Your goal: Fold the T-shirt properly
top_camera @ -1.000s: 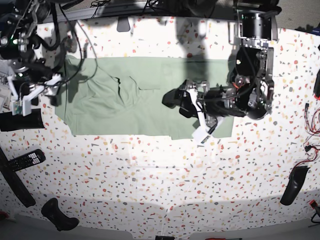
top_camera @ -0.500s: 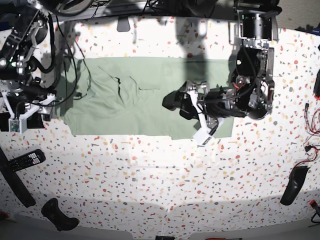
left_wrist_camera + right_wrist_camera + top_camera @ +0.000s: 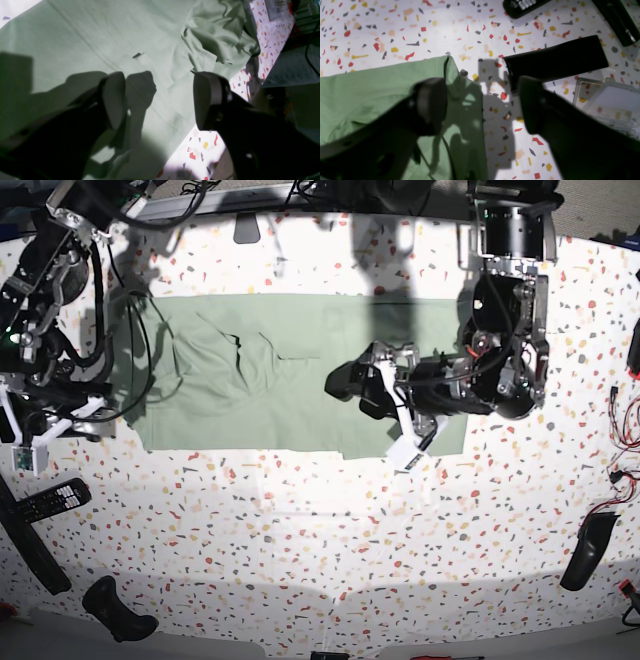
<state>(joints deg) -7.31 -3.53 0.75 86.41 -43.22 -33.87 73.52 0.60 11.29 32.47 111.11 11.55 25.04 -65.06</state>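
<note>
Both grippers, left gripper [image 3: 160,100] and right gripper [image 3: 480,105], hover jaws apart, empty, over the T-shirt [image 3: 280,380] lying flat on the speckled table [image 3: 320,540]; soft, light cloth, probably best pinched at hem corners.

White terrazzo-speckled table [image 3: 330,530], pale green T-shirt [image 3: 270,395] spread flat across the upper middle of the frame, black remote [image 3: 52,500] at left edge, dark objects at lower left [image 3: 118,610] and lower right [image 3: 585,550]

No text, label or number can be read
</note>
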